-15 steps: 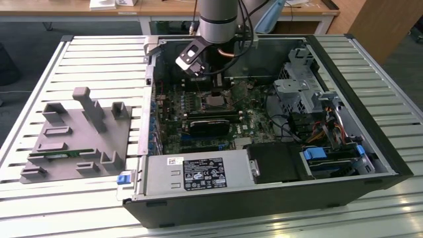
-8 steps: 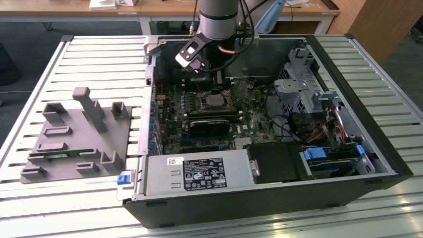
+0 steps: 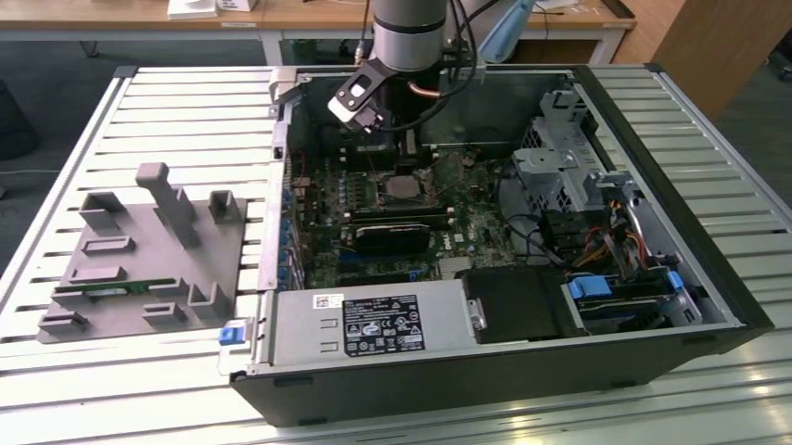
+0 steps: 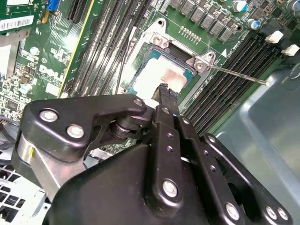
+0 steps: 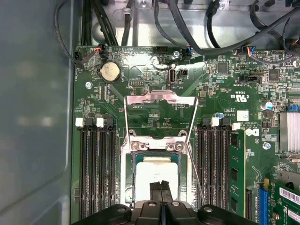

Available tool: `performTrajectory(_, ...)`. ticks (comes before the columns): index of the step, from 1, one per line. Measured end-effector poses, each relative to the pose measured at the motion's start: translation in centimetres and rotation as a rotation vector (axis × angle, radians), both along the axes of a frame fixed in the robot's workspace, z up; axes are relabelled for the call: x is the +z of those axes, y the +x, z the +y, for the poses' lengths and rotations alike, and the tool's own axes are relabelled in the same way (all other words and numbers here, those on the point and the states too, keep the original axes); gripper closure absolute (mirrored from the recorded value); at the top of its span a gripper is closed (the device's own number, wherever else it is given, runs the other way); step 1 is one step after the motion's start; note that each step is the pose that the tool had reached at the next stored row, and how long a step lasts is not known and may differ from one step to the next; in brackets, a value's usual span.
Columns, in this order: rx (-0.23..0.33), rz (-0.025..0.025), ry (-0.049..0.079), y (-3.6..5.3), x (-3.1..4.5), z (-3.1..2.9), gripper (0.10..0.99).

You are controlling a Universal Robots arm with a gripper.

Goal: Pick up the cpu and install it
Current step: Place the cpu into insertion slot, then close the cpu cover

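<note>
Your end effector (image 5: 161,186) closed narrow, fingertips together and empty, poised over one edge of the cpu (image 5: 151,169) lying in its socket frame (image 5: 126,176), load plate (image 5: 159,99) raised, memory slots (image 5: 96,164) flanking you, case wall (image 5: 33,117) close beside.

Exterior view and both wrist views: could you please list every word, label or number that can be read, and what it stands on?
White sticker on the grey metal power supply box: print too small to read.
Small white sticker on the green motherboard: too small to read.
Pale silver square cpu under the black gripper: no readable marking.
</note>
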State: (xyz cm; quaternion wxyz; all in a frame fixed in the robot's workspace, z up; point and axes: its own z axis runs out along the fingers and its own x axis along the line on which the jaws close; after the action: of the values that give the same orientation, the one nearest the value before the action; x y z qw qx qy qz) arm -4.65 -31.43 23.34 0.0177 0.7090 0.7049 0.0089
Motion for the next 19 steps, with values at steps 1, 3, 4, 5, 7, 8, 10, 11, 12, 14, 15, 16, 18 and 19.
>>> performTrajectory(1,0.0,0.0,0.0,0.0,0.06,0.0,0.98)
performTrajectory(3,0.0,0.0,0.0,0.0,0.19,0.0,0.98)
performTrajectory(4,0.0,0.0,0.0,0.0,0.27,0.0,0.98)
performTrajectory(5,0.0,0.0,0.0,0.0,0.38,0.0,0.98)
performTrajectory(7,0.0,0.0002,0.0,0.0,0.8,0.0,0.98)
performTrajectory(8,0.0,0.0001,0.0,0.0,1.05,0.0,0.98)
performTrajectory(10,0.0,0.0002,0.0,0.01,1.67,0.01,0.98)
performTrajectory(11,0.0,0.0001,0.0,0.01,1.87,0.01,0.98)
performTrajectory(12,0.0,0.0001,0.0,0.0,2.13,0.01,0.98)
performTrajectory(14,0.0,0.0,0.0,0.0,2.95,0.01,0.98)
performTrajectory(15,0.0,0.0001,0.0,0.0,3.41,0.01,0.98)
performTrajectory(16,0.0,0.0001,0.0,0.0,3.86,0.01,0.98)
performTrajectory(18,0.0,0.0,0.0,0.0,4.75,0.01,0.98)
performTrajectory(19,0.0,0.0003,0.0,0.0,5.04,0.01,0.98)
